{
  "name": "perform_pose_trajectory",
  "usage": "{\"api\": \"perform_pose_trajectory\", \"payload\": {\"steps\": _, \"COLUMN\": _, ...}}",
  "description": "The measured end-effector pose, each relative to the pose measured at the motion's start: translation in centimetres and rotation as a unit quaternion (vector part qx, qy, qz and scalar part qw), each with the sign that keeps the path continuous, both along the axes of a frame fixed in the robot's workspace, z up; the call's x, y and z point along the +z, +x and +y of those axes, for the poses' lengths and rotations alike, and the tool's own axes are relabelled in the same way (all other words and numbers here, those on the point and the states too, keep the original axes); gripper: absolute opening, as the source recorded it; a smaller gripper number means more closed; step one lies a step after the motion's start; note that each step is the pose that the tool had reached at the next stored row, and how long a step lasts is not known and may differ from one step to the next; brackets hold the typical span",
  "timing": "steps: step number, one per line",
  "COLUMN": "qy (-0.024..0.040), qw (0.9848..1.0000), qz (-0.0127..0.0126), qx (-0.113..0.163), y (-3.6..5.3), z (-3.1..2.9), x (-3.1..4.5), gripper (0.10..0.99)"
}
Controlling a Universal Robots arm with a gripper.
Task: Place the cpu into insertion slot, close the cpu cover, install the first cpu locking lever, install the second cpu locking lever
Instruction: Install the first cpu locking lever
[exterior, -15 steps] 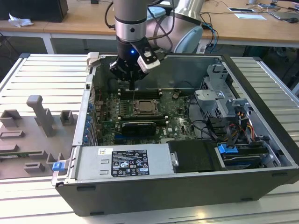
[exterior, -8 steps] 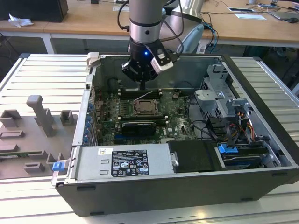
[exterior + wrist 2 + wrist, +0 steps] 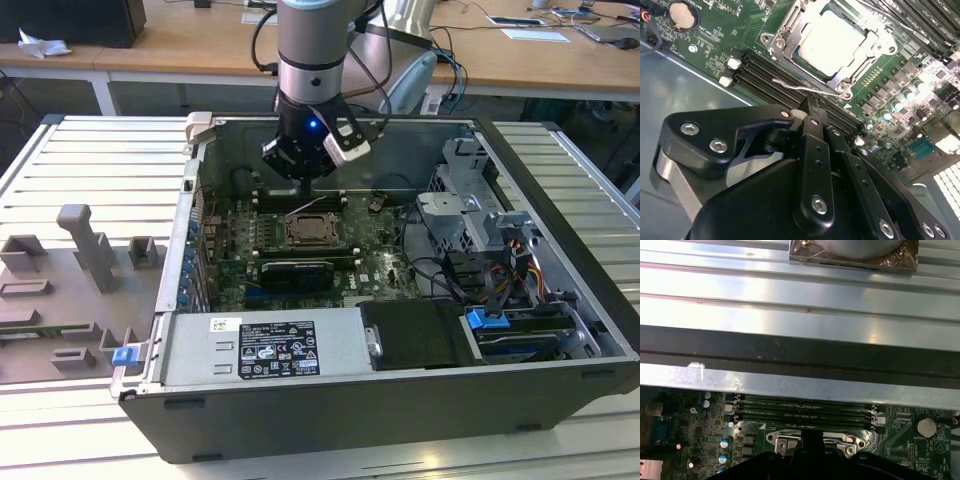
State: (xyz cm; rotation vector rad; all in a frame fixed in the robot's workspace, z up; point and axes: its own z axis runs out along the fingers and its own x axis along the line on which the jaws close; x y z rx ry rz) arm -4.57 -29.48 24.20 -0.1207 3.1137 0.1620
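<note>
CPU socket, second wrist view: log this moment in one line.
cpu: seated | cpu cover: closed | locking lever: beside gripper | fingers: shut

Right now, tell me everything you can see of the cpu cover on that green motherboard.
The thin silver-grey metal cpu cover is a square frame with a square cut-out. It appears to lie flat over the pale square cpu, which shows through. A bent wire lever runs along one edge, where the black gripper sits close.

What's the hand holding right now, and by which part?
Nothing appears held: the hand, shut, has its tip right by the wire locking lever; the cpu lies under the cpu cover.
</note>
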Motion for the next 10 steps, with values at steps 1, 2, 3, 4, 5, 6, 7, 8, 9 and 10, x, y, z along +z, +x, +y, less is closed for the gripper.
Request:
{"api": "perform_pose_trajectory", "payload": {"steps": 1, "qy": 0.0001, "qw": 1.0000, "qz": 0.0000, "qx": 0.000, "y": 0.00, "z": 0.00, "x": -0.03, "gripper": 0.106}}
{"api": "perform_pose_trajectory", "payload": {"steps": 2, "qy": 0.0001, "qw": 1.0000, "qz": 0.0001, "qx": 0.000, "y": 0.00, "z": -0.01, "x": -0.04, "gripper": 0.106}}
{"api": "perform_pose_trajectory", "payload": {"steps": 3, "qy": 0.0002, "qw": 1.0000, "qz": 0.0000, "qx": 0.000, "y": 0.00, "z": 0.00, "x": -0.07, "gripper": 0.106}}
{"api": "perform_pose_trajectory", "payload": {"steps": 4, "qy": 0.0003, "qw": 1.0000, "qz": 0.0000, "qx": 0.000, "y": 0.00, "z": 0.00, "x": -0.09, "gripper": 0.106}}
{"api": "perform_pose_trajectory", "payload": {"steps": 5, "qy": 0.0003, "qw": 1.0000, "qz": 0.0000, "qx": 0.000, "y": 0.00, "z": 0.00, "x": -0.10, "gripper": 0.106}}
{"api": "perform_pose_trajectory", "payload": {"steps": 6, "qy": 0.0004, "qw": 1.0000, "qz": 0.0000, "qx": 0.000, "y": 0.00, "z": 0.00, "x": -0.13, "gripper": 0.106}}
{"api": "perform_pose_trajectory", "payload": {"steps": 7, "qy": 0.0005, "qw": 1.0000, "qz": 0.0000, "qx": 0.000, "y": 0.00, "z": 0.00, "x": -0.16, "gripper": 0.106}}
{"api": "perform_pose_trajectory", "payload": {"steps": 8, "qy": 0.0006, "qw": 1.0000, "qz": 0.0000, "qx": 0.000, "y": 0.00, "z": 0.00, "x": -0.18, "gripper": 0.106}}
{"api": "perform_pose_trajectory", "payload": {"steps": 9, "qy": 0.0005, "qw": 1.0000, "qz": 0.0000, "qx": 0.000, "y": 0.00, "z": 0.00, "x": -0.19, "gripper": 0.106}}
{"api": "perform_pose_trajectory", "payload": {"steps": 10, "qy": 0.0005, "qw": 1.0000, "qz": 0.0000, "qx": 0.000, "y": 0.00, "z": 0.00, "x": -0.21, "gripper": 0.106}}
